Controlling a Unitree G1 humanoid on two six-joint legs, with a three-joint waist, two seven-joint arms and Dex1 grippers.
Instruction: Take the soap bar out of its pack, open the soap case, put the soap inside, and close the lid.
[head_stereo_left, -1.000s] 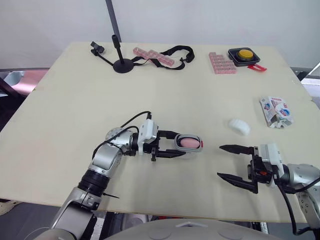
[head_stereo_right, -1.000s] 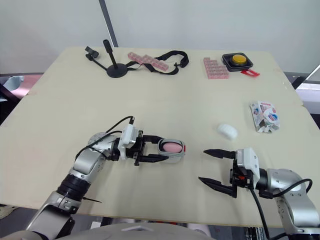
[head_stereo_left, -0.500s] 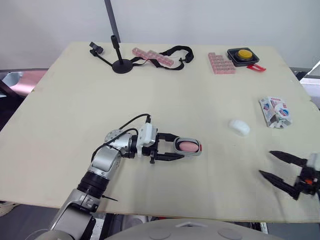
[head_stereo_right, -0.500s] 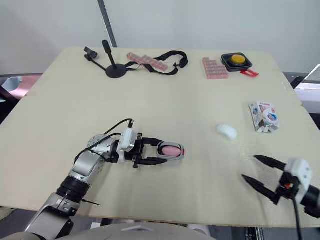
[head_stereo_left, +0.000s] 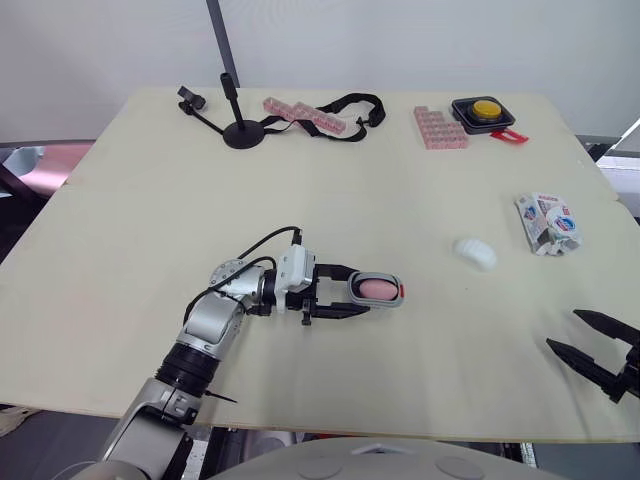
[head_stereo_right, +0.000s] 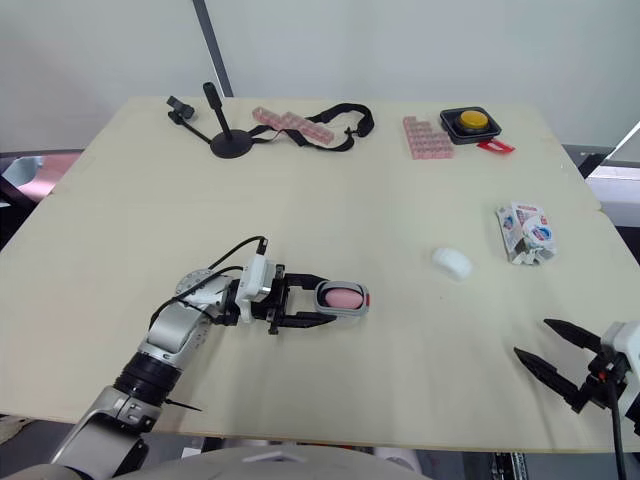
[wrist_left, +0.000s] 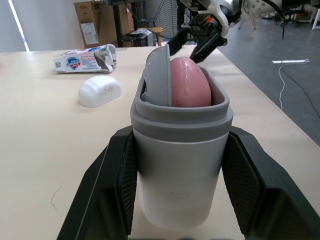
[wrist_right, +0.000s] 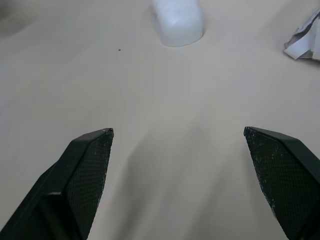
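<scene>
Soap case (head_stereo_left: 378, 290) holding pink soap (wrist_left: 190, 82), gripped in left pincer (head_stereo_left: 357, 291), right pincer (head_stereo_left: 564, 329) splayed wide, well apart

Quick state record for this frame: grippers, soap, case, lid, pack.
left gripper: shut on soap case
soap: pink, inside the soap case
soap case: no lid on
lid: white, on table, apart from the case, to its right
pack: torn open, near table's right edge
right gripper: open, empty, near the table's front right corner
left to do: close the lid
</scene>
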